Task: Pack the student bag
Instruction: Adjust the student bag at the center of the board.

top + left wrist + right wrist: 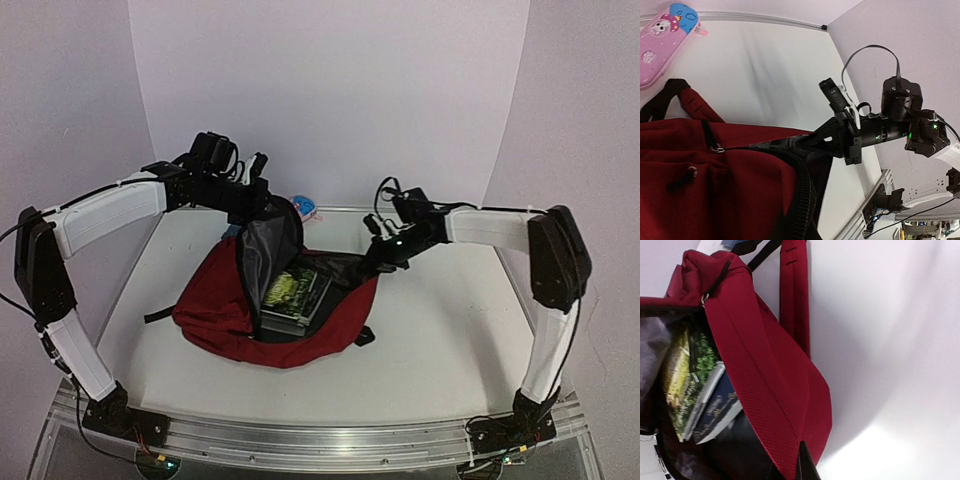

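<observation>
The student bag, dark red, lies mid-table with its main compartment gaping. Two books lie inside, the top one with a green cover. My left gripper is shut on the bag's upper flap and holds its grey lining raised. In the left wrist view, red fabric and the black zip edge hide my own fingers. My right gripper is shut on the right rim of the opening. Its dark fingertips pinch the red fabric at the bottom of the right wrist view.
A small pink pencil case lies behind the bag by the back wall. A black strap trails out on the bag's left. The aluminium rail runs along the near table edge between the arm bases.
</observation>
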Available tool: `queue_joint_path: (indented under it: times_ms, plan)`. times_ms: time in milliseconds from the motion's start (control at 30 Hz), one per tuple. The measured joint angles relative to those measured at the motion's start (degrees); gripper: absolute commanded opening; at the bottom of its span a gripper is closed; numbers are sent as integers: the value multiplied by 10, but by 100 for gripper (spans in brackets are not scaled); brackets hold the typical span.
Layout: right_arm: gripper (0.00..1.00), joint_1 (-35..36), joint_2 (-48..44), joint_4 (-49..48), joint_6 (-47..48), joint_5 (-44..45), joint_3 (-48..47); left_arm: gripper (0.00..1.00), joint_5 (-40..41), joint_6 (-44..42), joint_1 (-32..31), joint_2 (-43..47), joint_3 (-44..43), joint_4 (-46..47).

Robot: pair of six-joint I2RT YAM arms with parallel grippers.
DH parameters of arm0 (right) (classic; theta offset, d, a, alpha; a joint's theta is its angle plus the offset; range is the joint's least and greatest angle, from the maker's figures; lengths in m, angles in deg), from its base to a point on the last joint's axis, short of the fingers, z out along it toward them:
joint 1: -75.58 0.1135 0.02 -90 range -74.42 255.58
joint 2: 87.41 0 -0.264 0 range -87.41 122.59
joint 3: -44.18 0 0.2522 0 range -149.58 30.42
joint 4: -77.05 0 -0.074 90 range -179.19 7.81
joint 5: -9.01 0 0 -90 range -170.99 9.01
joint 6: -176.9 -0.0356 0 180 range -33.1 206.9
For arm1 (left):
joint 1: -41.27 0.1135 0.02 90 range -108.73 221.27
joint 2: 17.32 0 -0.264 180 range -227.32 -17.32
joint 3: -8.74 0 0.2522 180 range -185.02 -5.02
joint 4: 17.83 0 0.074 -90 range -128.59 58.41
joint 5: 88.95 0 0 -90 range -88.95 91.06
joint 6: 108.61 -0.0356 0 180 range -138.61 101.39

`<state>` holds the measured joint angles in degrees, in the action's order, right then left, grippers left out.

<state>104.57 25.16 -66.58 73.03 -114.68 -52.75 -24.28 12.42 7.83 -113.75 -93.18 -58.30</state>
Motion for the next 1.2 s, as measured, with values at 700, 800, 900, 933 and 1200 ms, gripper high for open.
queue_joint_path:
  times_ms: [700, 800, 900, 933, 1200]
  plan:
    - [33, 8, -308, -11, 17, -99, 348, 9, -94, 36, 8, -307, -265, 23]
    - [65, 41, -287, -8, 17, -120, 320, 38, -87, 39, 33, -309, -264, 21]
    - [83, 48, -270, -5, 26, -131, 274, 60, -71, 36, 49, -309, -254, 18]
    - [87, 42, -268, -3, 33, -132, 259, 66, -63, 39, 53, -306, -240, 21]
    - [98, -33, -202, 21, 87, -62, 121, 89, 2, 53, 58, -163, 3, 30]
